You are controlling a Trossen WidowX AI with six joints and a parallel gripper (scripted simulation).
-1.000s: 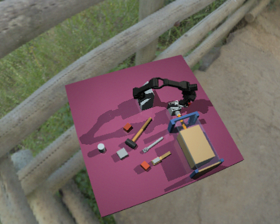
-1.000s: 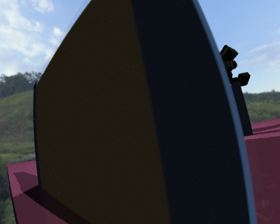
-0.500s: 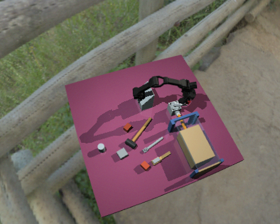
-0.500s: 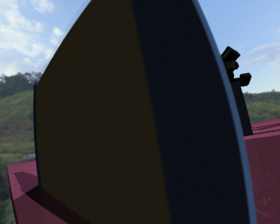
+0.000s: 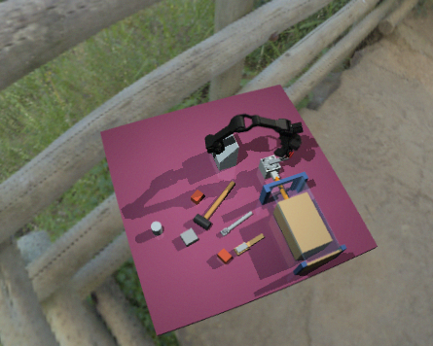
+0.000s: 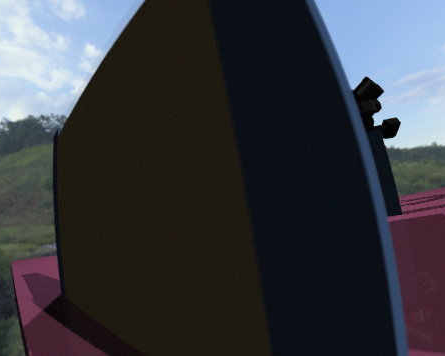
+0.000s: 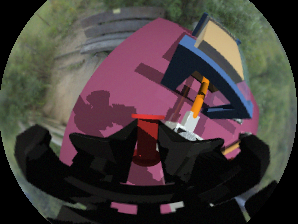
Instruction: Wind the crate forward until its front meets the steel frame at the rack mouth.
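Observation:
My gripper (image 5: 285, 154) (image 7: 148, 146) is shut on the red grip of the winch handle (image 5: 291, 155) (image 7: 148, 131). The handle's grey arm reaches over the top of the winch (image 5: 266, 168); its key and the hole are hidden. The grip stands beside the winch, on its right in the top view. An orange strap (image 5: 283, 192) (image 7: 198, 105) runs from the winch through the blue steel frame (image 5: 285, 180) (image 7: 181, 56). The tan crate (image 5: 304, 219) (image 7: 220, 41) looks flat inside the clear-panelled cubby, with a gap between its front and the frame.
A black-headed hammer (image 5: 220, 201), a grey wrench (image 5: 237, 224), a brush (image 5: 248, 244), orange blocks (image 5: 197, 196) (image 5: 225, 256), a grey block (image 5: 189, 237) and a white cylinder (image 5: 156, 227) lie left of the cubby. A dark panel (image 6: 150, 175) blocks most of the exterior view.

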